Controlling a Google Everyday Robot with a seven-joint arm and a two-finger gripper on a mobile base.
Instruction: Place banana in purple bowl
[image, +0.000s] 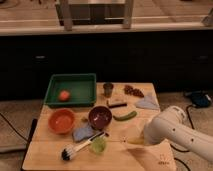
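The banana (131, 141) shows as a small yellow shape above the wooden board (115, 159), right of the middle near the front. My gripper (140, 140) is at the end of the white arm (167, 131), right at the banana, and the arm's bulk hides most of it. The purple bowl (100, 117) stands upright at the board's middle, up and to the left of the banana, with nothing visible inside it.
An orange bowl (62, 121) stands left of the purple one. A green tray (71, 82) with a red-orange fruit (64, 95) is at the back left. A green cucumber-like vegetable (125, 116), brush (82, 147), green cup (98, 145), blue cloth (83, 133) and small dark cup (108, 89) lie around.
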